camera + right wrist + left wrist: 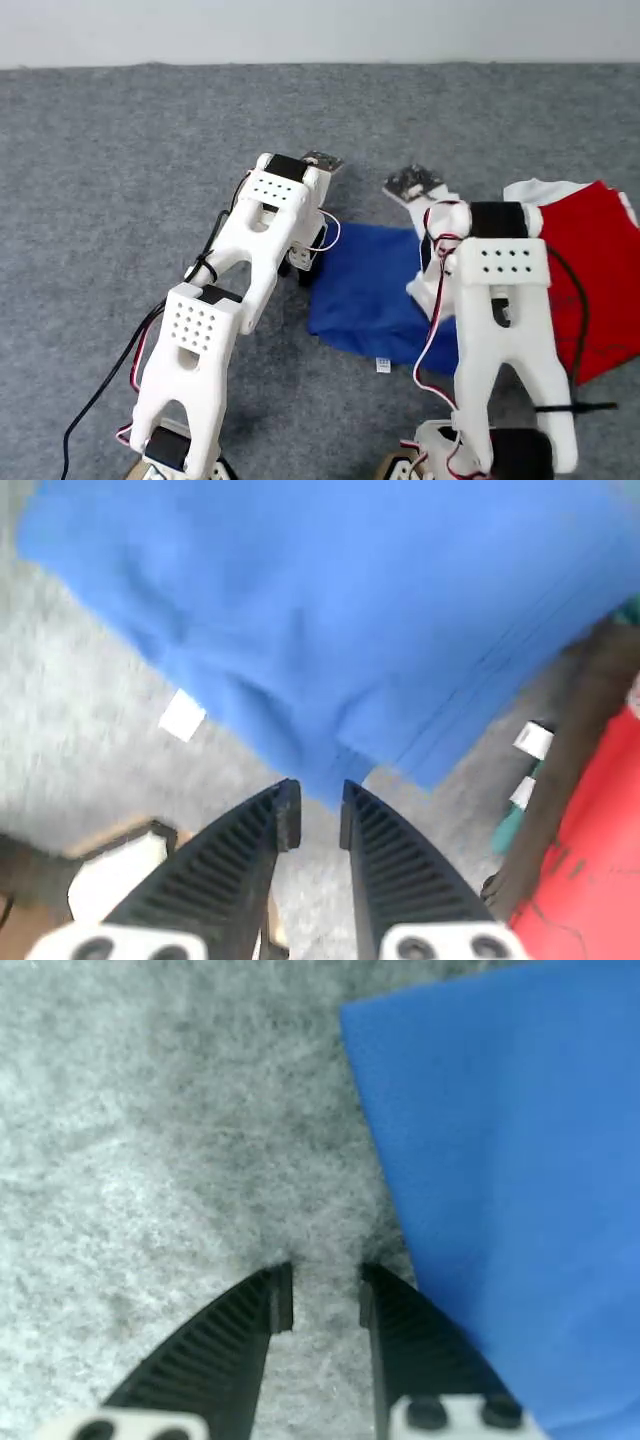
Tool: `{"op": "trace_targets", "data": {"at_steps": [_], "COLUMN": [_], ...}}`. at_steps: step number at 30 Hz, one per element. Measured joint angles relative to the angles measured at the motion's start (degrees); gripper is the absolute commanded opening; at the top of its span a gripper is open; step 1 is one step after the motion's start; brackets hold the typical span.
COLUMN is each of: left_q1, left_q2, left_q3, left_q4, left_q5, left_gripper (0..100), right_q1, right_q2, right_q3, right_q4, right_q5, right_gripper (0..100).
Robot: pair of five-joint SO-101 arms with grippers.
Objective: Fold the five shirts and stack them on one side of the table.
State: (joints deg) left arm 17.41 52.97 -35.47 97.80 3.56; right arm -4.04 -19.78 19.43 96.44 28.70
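From where I stand, the grey felt-covered surface point(120, 150) has a folded blue cotton shirt point(365, 290) lying near its middle, between the two white arms. A small white tag point(383, 365) sticks out at the shirt's near edge. Off to the right lies a red shirt point(595, 270), spread flat, its edge apart from the blue one behind the right arm. A bit of white cloth point(540, 190) peeks out along its far side. The left hand point(325, 1300) sits low over the bare felt just beside the blue shirt's left edge. Its two black ribbed fingers point(250, 1320) are parted with nothing between them, and one of them is almost brushing the fabric. From above, that hand is tucked under the head of the left arm point(250, 260), at the shirt's far left corner. The right hand point(315, 815) is over the near side of the blue shirt, its fingers a narrow gap apart and holding nothing. A corner of the blue hem comes right down to the tips, though I can't tell if it touches them. In the right wrist view the tag hangs off the hem to one side, and red cloth shows to the other.
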Motion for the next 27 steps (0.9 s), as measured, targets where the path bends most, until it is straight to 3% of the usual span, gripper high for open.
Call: {"op": "trace_targets", "data": {"at_steps": [9,16,27], "left_q1": [0.0,0.0,0.0], "left_q2": [0.0,0.0,0.0], "left_q3": [0.0,0.0,0.0], "left_q4": [0.0,0.0,0.0], "left_q5": [0.0,0.0,0.0], "left_gripper": [10,10,10], "right_q1": [0.18,0.0,-0.18], "right_q2": [15.56,20.22,20.22], "right_q3": [1.23,3.78,13.1], "right_q4": [-15.56,-16.44,-16.62], "right_q5": [-3.69,-3.69,0.53], "right_gripper": [8.5,0.7,1.7]}}
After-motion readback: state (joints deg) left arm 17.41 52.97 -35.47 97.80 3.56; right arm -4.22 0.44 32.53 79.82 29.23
